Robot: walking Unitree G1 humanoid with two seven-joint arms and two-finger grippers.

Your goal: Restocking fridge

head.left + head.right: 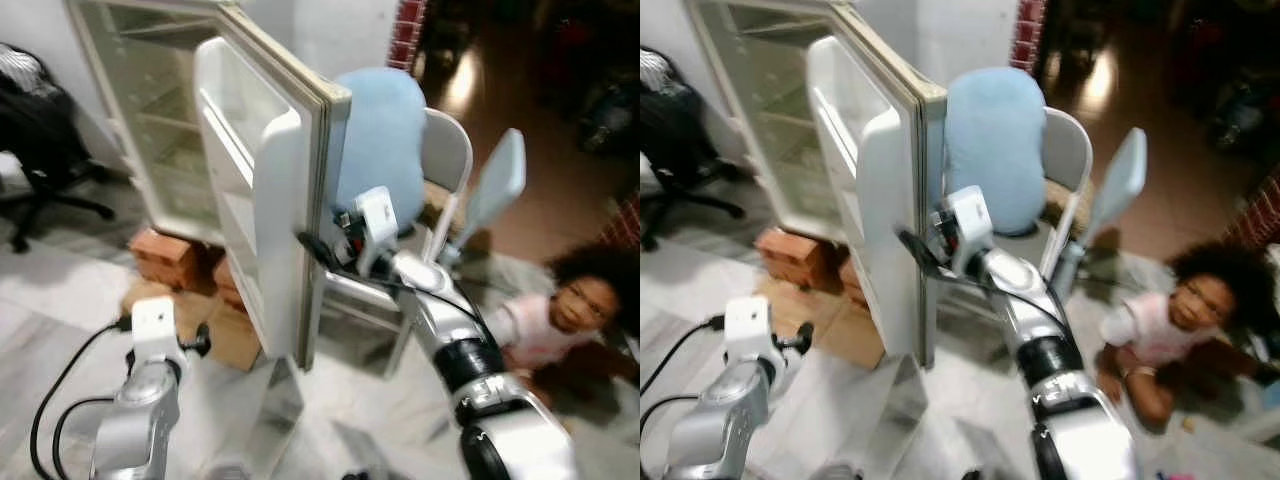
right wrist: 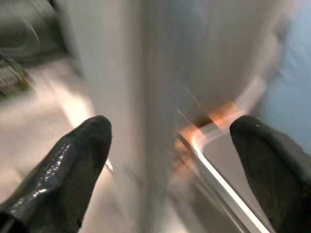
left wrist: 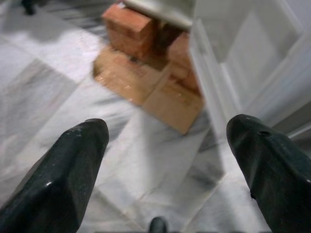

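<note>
- Small white fridge point(image 1: 150, 130) standing open on the pale marble floor point(image 1: 60, 300), propped on red bricks point(image 1: 165, 255) with tan cardboard point(image 1: 215, 330) beside them.
- Fridge door point(image 1: 265, 200) swung wide toward the camera, edge-on in the head views; door shelves and interior shelves bare as far as visible.
- Right gripper point(image 2: 170, 160) raised at the outer edge of the door, fingers spread wide with the door edge between them; contact with the door not clear, wrist view blurred.
- Right fingers point(image 2: 73, 165) black, glossy, holding nothing.
- Left gripper point(image 3: 165, 165) low, pointed down at the floor in front of the fridge base, fingers point(image 3: 63, 170) wide apart, empty.
- Bricks and cardboard just ahead of the left gripper in its wrist view, lower corner of the door alongside.
- Black cable point(image 1: 60, 390) looping off the left arm.
- Light blue cushion point(image 1: 385, 140) on a white folding chair point(image 1: 445, 160) right behind the door.
- Pale blue paddle-shaped object point(image 1: 495, 180) next to the chair; kind unclear.
- Child point(image 1: 560, 310) in a pink top sitting on the floor at the robot's right.
- Black office chair point(image 1: 40, 140) far left, beside the fridge.
</note>
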